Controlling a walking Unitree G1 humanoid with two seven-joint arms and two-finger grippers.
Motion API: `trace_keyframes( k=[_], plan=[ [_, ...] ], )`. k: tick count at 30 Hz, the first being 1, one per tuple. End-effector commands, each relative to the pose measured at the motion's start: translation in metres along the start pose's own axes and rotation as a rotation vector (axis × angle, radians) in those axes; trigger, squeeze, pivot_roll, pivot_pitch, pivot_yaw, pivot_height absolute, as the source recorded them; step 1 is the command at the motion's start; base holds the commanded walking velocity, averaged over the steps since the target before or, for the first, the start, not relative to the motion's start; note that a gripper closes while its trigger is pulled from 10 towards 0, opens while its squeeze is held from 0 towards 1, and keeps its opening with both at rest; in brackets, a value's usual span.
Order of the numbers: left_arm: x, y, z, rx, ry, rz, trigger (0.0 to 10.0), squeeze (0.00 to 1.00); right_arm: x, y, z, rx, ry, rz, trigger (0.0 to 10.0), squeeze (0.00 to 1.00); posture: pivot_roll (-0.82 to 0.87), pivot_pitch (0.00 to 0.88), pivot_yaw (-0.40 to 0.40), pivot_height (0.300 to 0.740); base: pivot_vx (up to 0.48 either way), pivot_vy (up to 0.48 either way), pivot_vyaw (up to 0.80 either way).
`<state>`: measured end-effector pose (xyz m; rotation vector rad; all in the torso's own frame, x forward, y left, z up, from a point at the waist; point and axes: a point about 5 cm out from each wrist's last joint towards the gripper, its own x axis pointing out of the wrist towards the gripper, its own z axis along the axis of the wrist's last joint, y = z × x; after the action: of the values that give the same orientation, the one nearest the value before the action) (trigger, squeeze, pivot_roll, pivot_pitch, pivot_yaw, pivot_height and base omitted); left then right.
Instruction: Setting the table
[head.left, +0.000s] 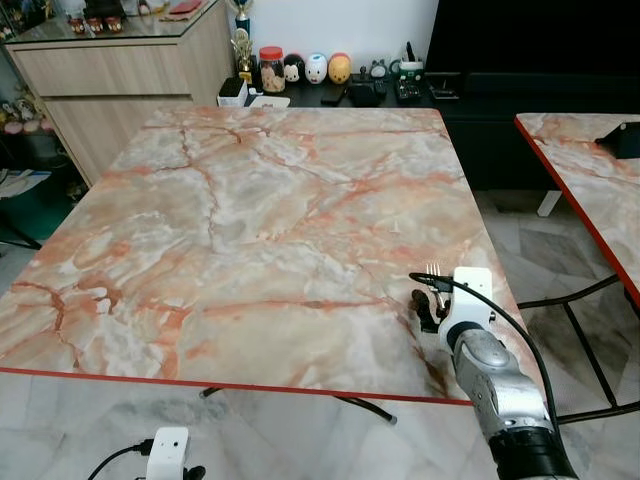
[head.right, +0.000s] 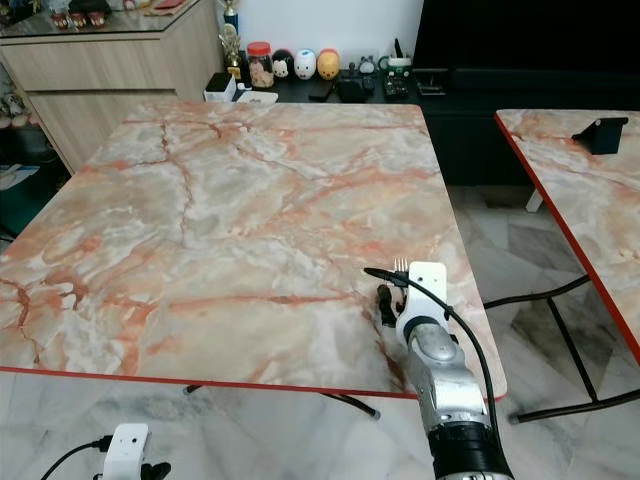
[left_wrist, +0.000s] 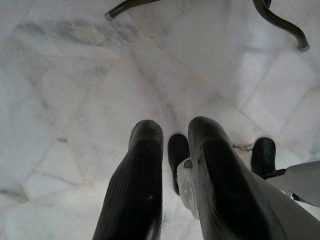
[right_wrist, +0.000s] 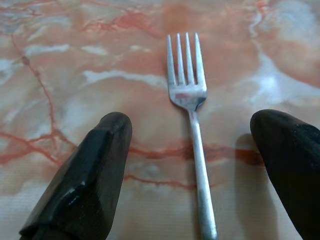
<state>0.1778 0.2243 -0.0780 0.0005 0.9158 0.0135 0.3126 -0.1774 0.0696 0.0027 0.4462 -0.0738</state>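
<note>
Right wrist view has my right gripper (right_wrist: 192, 170) spread wide just above the table, its two black fingers (right_wrist: 85, 185) either side of a silver fork (right_wrist: 192, 120) without touching it; the fork lies flat on the marble, tines pointing away from me, near the table's front right corner; I hold nothing. By my reckoning the fork is laid and the setting has barely begun; no plate, knife or glass is out yet.

My left gripper (left_wrist: 172, 180) hangs idle below the table edge, fingers close together with a narrow gap, empty, over pale floor tiles (left_wrist: 75, 100).

The marble table (head.left: 250, 220) is peach and white with red veins and a red rim, standing on black legs; a second like it (head.left: 600, 190) stands to my right; beyond are a wooden sideboard (head.left: 110, 90), a jar (head.left: 271, 70) and small figurines (head.left: 316, 68) on a low dark unit.
</note>
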Motion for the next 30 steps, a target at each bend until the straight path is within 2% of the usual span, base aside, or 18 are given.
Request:
trace_keyframes(
  k=[1, 19, 20, 21, 30],
  plan=[
    [-0.001, 0.002, -0.004, 0.009, 0.02, 0.001, 10.0, 0.0, 0.001, 0.004, 0.001, -0.004, 0.001, 0.006, 10.0, 0.0, 0.03, 0.0, 0.019, 0.74, 0.0, 0.0, 0.0],
    [-0.001, 0.001, -0.004, 0.006, 0.02, 0.0, 10.0, 0.0, 0.002, -0.004, -0.003, -0.012, 0.008, -0.039, 10.0, 0.0, 0.03, 0.0, 0.019, 0.74, 0.0, 0.0, 0.0],
    [-0.001, 0.001, -0.004, 0.006, 0.019, 0.0, 10.0, 0.0, 0.002, -0.004, -0.003, -0.011, 0.006, -0.041, 5.5, 0.0, 0.03, 0.0, 0.019, 0.74, 0.0, 0.0, 0.0],
    [-0.001, 0.001, -0.004, 0.005, 0.019, 0.0, 10.0, 0.0, 0.002, -0.004, -0.003, -0.009, 0.005, -0.045, 0.0, 0.0, 0.03, 0.0, 0.019, 0.74, 0.0, 0.0, 0.0],
    [-0.001, 0.001, -0.004, 0.005, 0.02, -0.002, 10.0, 0.0, 0.002, -0.006, -0.005, 0.004, 0.01, -0.052, 0.0, 0.0, 0.03, 0.0, 0.02, 0.74, 0.0, 0.0, 0.0]
  ],
)
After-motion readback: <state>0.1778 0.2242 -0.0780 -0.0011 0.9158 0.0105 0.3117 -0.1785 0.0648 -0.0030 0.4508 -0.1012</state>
